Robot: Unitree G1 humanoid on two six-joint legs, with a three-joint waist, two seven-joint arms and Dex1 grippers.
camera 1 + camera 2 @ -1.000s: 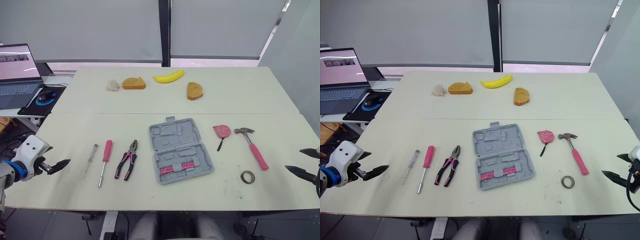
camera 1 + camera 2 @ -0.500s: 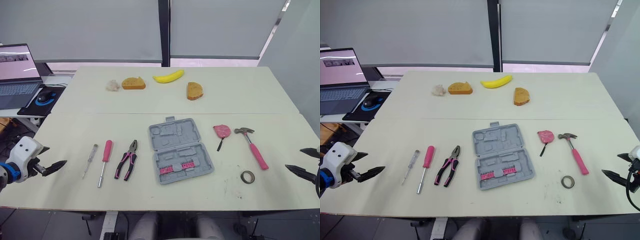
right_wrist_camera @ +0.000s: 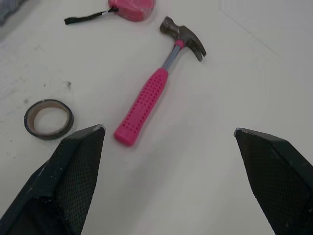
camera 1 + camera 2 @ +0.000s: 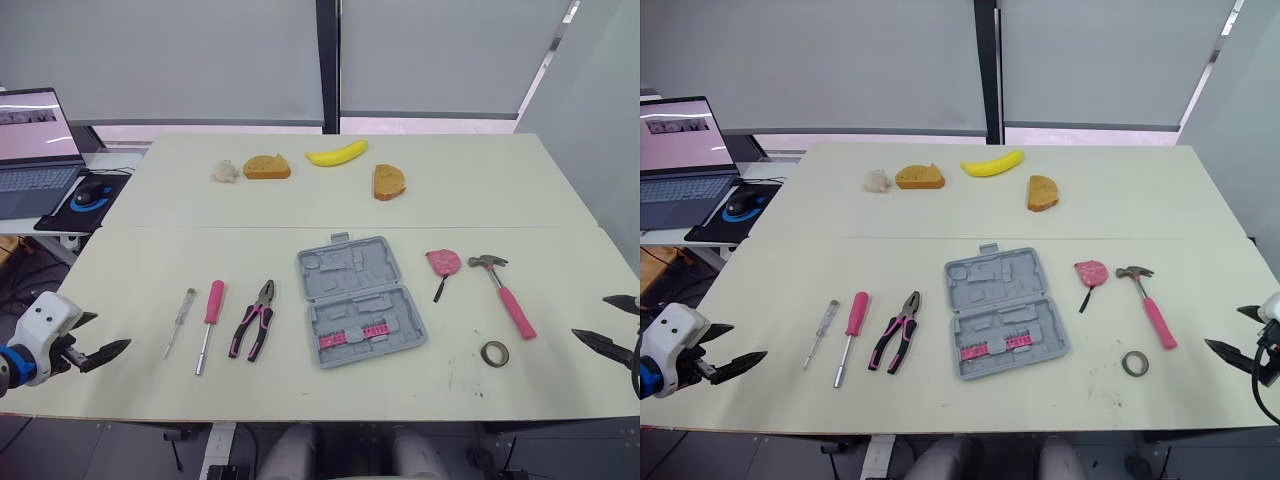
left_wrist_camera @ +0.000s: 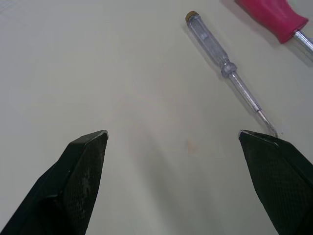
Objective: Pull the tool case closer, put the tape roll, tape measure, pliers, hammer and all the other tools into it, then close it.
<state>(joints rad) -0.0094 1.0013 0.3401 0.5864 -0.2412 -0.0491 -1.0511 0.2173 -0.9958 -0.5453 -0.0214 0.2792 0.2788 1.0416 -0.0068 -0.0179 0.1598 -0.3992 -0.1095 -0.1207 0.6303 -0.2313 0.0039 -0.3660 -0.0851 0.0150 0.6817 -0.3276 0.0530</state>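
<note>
The grey tool case (image 4: 358, 299) lies open mid-table with a pink insert in its near half. Left of it lie pink-handled pliers (image 4: 254, 319), a pink screwdriver (image 4: 210, 322) and a clear-handled tester screwdriver (image 4: 180, 320). Right of it are the pink tape measure (image 4: 443, 264), the pink-handled hammer (image 4: 506, 293) and the tape roll (image 4: 494, 352). My left gripper (image 4: 103, 350) hangs open at the table's left edge, well clear of the tester screwdriver (image 5: 230, 72). My right gripper (image 4: 610, 322) stands open at the right edge, short of the hammer (image 3: 156, 95) and tape roll (image 3: 49, 119).
At the far side lie a banana (image 4: 337, 153), two bread pieces (image 4: 266, 166) (image 4: 388, 181) and a small pale lump (image 4: 226, 171). A laptop (image 4: 35, 150) and a mouse on a pad (image 4: 91, 193) sit on a side desk to the left.
My left gripper has drawn back to the left and nearer, away from the tester screwdriver. The right gripper and all tools have stayed in place.
</note>
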